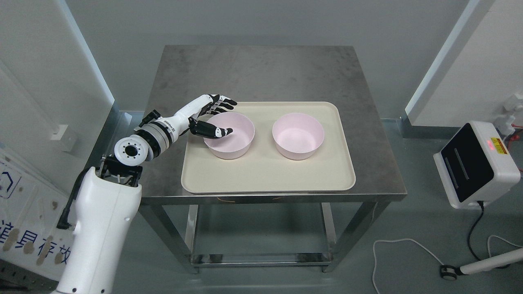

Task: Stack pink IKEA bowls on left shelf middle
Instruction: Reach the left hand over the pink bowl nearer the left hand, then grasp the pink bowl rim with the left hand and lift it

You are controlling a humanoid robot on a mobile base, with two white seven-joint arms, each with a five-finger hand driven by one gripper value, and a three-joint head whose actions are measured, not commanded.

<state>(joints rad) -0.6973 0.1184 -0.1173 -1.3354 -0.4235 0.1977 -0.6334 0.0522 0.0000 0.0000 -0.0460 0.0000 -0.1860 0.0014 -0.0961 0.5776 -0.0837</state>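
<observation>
A steel desk on grey floor carries a cream tray; the left hand has its fingers spread around the left pink bowl's rim.

The near-left rim of the left bowl is covered by the thumb of the left hand. The left arm is cut off at the bottom edge. The rim is not gripped.
</observation>
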